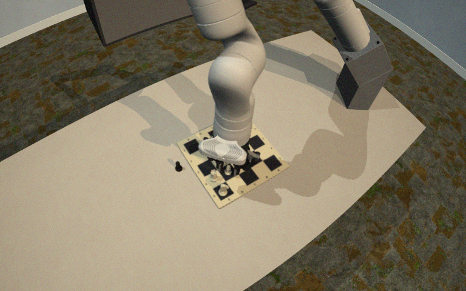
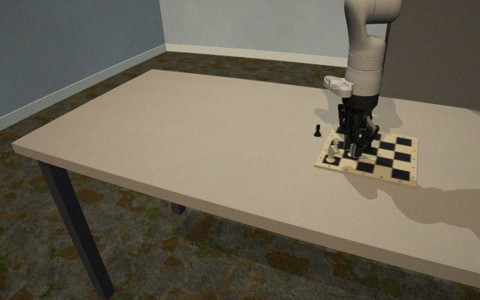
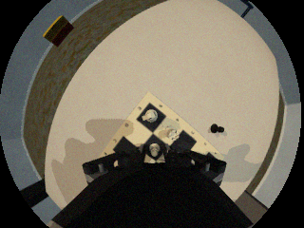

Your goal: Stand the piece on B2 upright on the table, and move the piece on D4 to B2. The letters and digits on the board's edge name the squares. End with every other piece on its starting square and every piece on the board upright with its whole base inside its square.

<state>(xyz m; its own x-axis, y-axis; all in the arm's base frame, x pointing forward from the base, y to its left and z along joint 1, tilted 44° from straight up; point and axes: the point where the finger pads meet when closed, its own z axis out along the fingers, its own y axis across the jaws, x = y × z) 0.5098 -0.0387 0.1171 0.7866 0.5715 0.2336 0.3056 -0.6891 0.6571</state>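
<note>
Gripper (image 2: 355,152) low over the chessboard (image 2: 407,177), fingers partly closed around a pale piece (image 1: 227,169); real grip or just straddling, cannot tell. 2 more pale pieces sit just beside it: 1 (image 1: 213,175) close by, 1 (image 1: 223,188) on the corner square. Black pawn (image 1: 178,166) stands upright on the table (image 2: 177,141), off the board's left edge, apart. Wide bare tabletop to that side; board's far squares unoccupied.
</note>
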